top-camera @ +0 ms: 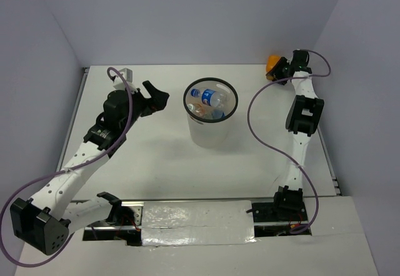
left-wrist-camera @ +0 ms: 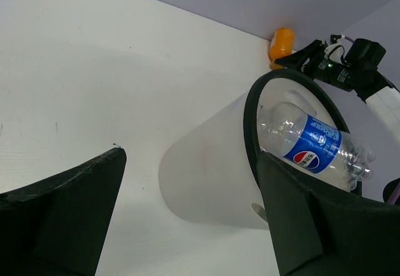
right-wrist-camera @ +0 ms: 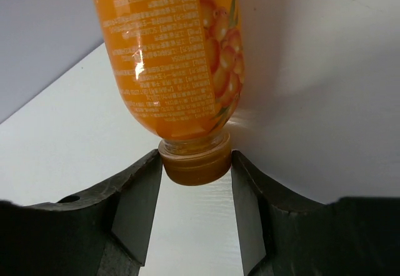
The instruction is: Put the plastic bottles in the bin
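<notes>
The bin stands mid-table, translucent white with a black rim. Inside it lies a clear bottle with a blue label, and more clear bottles show beneath it. The small orange bottle lies at the far right corner by the wall. My right gripper is closing its fingertips around that bottle's cap. My left gripper hangs open and empty just left of the bin.
A small grey camera sits on my left arm. Purple cables loop from both arms. The walls close in on the left, back and right. A foil-covered strip runs along the near edge.
</notes>
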